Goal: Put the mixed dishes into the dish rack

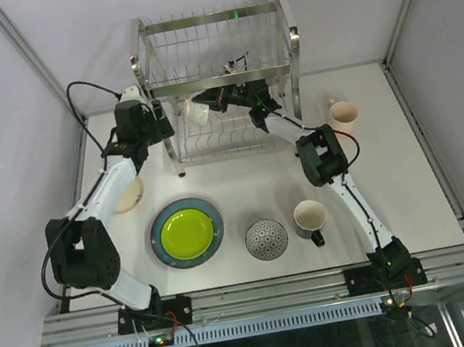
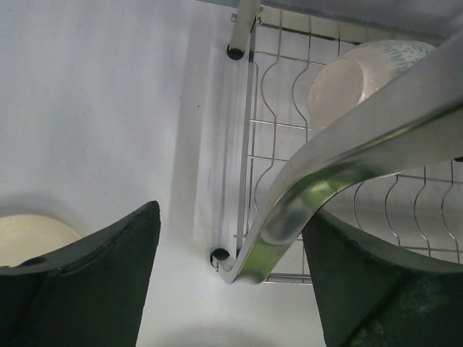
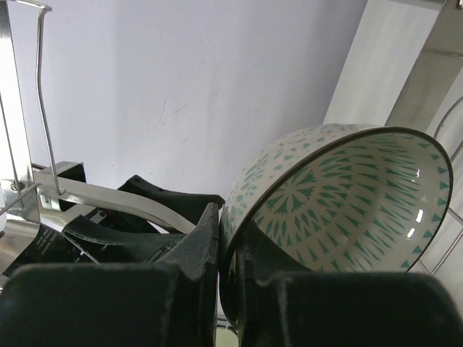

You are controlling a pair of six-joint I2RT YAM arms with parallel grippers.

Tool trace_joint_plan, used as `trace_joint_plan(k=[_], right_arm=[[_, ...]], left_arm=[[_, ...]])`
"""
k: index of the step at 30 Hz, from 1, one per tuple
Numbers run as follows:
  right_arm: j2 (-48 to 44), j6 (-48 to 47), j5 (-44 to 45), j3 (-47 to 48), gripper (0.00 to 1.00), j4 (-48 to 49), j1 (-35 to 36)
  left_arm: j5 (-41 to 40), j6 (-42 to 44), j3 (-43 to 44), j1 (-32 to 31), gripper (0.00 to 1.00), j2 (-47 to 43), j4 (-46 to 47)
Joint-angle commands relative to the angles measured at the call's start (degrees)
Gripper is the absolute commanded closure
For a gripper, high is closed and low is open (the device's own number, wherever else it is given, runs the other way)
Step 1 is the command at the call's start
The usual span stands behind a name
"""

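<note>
The dish rack [image 1: 221, 80] stands at the back of the table. My right gripper [image 1: 210, 104] reaches in over its lower shelf, shut on the rim of a white bowl with a teal pattern [image 1: 197, 112], held on edge. In the right wrist view the fingers [image 3: 206, 238] pinch that bowl [image 3: 340, 195] at its rim. My left gripper [image 1: 155, 124] is open at the rack's front-left post. In the left wrist view the bent steel post [image 2: 376, 123] runs between its wide-apart fingers [image 2: 108, 267], with the bowl [image 2: 354, 76] beyond, over the wire shelf [image 2: 268, 144].
On the table sit a lime-green plate [image 1: 187, 233] stacked on a blue-grey plate [image 1: 161, 239], a black-and-white patterned bowl [image 1: 266, 239], a cream dark-handled mug [image 1: 310, 216], a pink mug [image 1: 343, 112], and a cream plate [image 1: 131, 195] partly under my left arm.
</note>
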Motion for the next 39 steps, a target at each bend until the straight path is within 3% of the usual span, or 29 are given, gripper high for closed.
trace_joint_plan(k=[1, 4, 6, 14, 28, 39], right_arm=[[-3.1, 0.7, 0.3, 1.7, 1.0, 5.6, -0.7], [-3.3, 1.4, 0.1, 0.7, 1.0, 6.5, -0.7], [-3.6, 1.6, 0.1, -0.2, 1.0, 6.9, -0.6], [-6.0, -1.5, -1.1, -3.6, 1.0, 5.6, 0.0], [-14.3, 1.6, 3.2, -18.4, 1.0, 21.0, 3.1], [-12.0, 1.9, 2.0, -12.7, 1.0, 18.6, 6.6]], left_arm=[[-2.5, 2.4, 4.0, -0.9, 0.24, 0.5, 5.5], [-3.2, 2.7, 3.9, -1.1, 0.48, 1.3, 5.8], [-3.5, 2.6, 3.8, -1.1, 0.58, 1.5, 5.7], [3.4, 4.8, 2.2, -1.2, 0.7, 0.9, 3.0], [12.3, 10.9, -13.9, -1.0, 0.71, -13.1, 1.9], [12.0, 12.0, -16.4, 2.2, 0.66, -16.8, -0.7]])
